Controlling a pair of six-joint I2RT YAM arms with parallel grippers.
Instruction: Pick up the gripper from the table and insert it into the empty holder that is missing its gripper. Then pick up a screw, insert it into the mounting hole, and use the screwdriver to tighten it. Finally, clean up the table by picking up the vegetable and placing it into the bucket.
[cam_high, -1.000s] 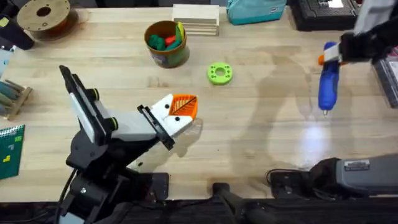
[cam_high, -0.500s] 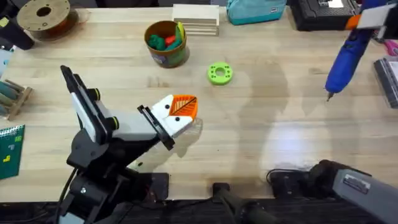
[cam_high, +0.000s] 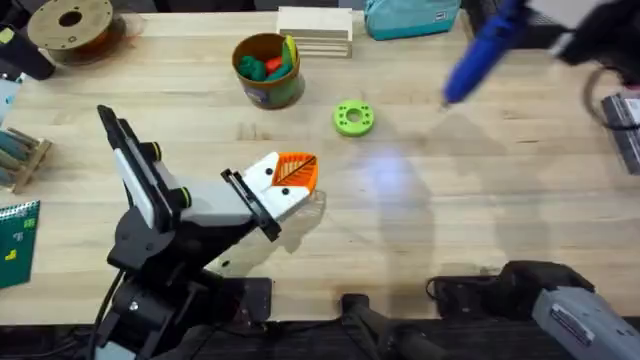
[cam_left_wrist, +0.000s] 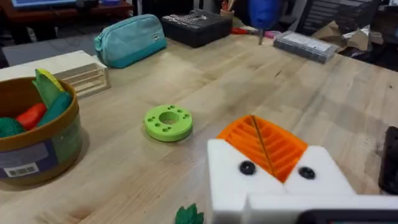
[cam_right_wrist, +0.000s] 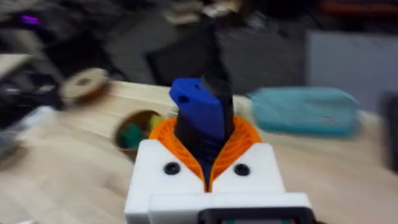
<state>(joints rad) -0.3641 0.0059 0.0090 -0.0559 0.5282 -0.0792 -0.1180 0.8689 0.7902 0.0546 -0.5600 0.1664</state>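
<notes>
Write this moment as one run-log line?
right tool: shut on screwdriver, lifted above table | left tool: shut, low on table | bucket: holds toys

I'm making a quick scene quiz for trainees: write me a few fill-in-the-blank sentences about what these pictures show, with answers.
1. The right gripper is shut on the blue ____.
2. The screwdriver is held above the table, not ____ it.
3. The round disc lying on the table is coloured ____.
4. The bucket stands between the brown spool and the teal ____.

Missing words: screwdriver; touching; green; pouch
</notes>
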